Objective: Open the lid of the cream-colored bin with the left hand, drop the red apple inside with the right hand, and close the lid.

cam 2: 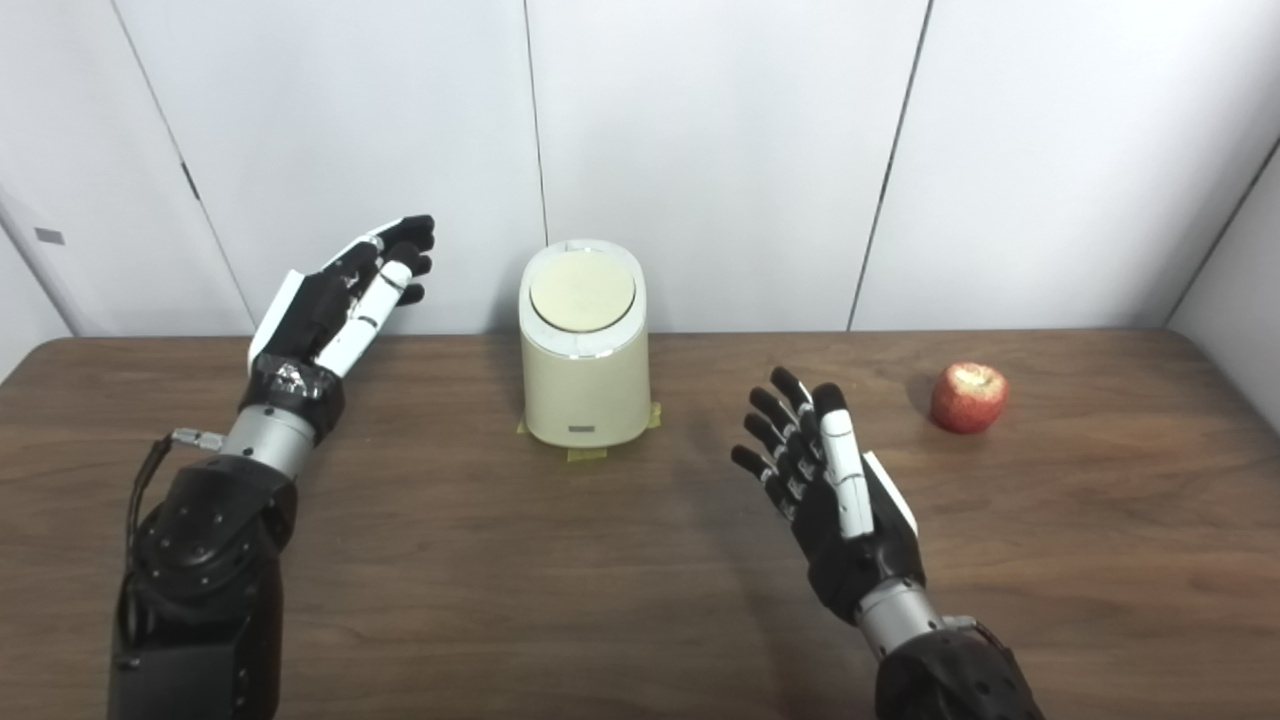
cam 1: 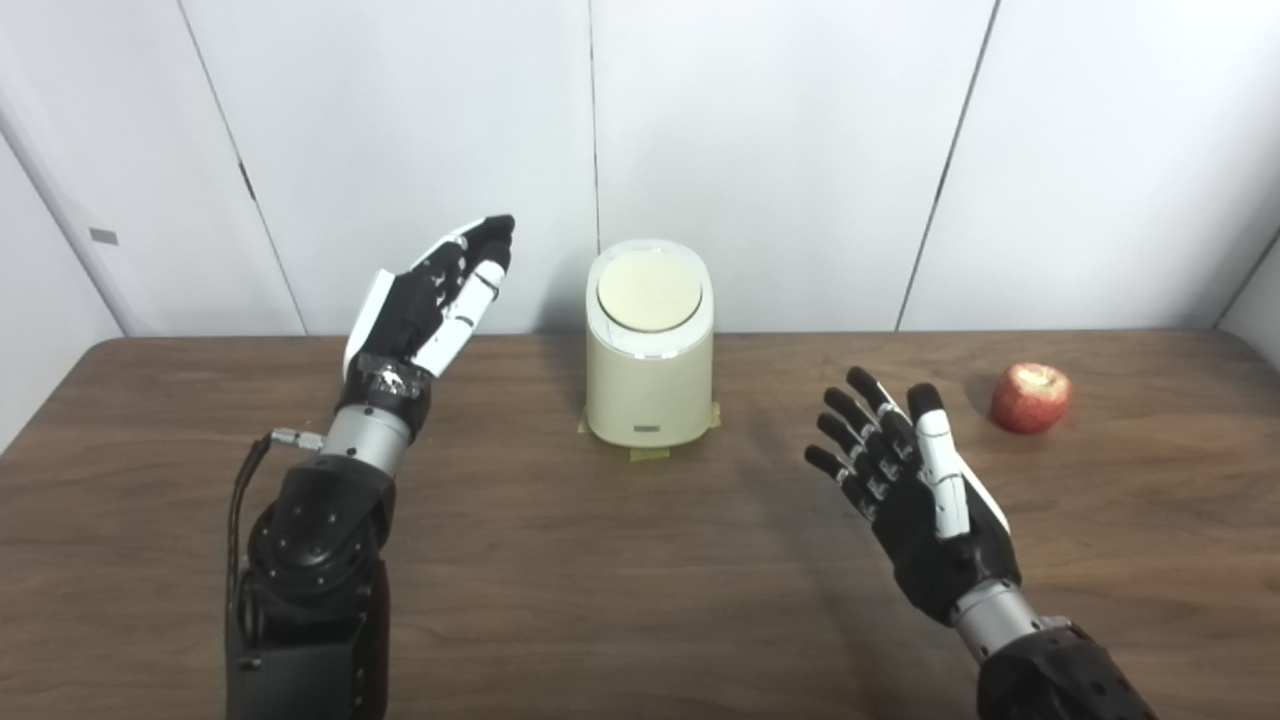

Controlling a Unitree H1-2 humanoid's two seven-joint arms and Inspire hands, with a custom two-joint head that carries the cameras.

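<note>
A cream-colored bin [cam 1: 649, 370] stands at the back middle of the table, its round lid [cam 1: 650, 291] shut and tilted toward me. A red apple [cam 1: 1031, 397] rests on the table at the far right. My left hand [cam 1: 432, 300] is raised to the left of the bin, level with the lid, open with its fingers stretched toward it and holding nothing. My right hand [cam 1: 905, 480] hovers over the table between bin and apple, open, palm up, fingers spread.
Strips of yellow tape [cam 1: 650, 452] stick out under the bin's base. The brown wooden table [cam 1: 600, 580] runs back to a white panelled wall [cam 1: 800, 150] right behind the bin.
</note>
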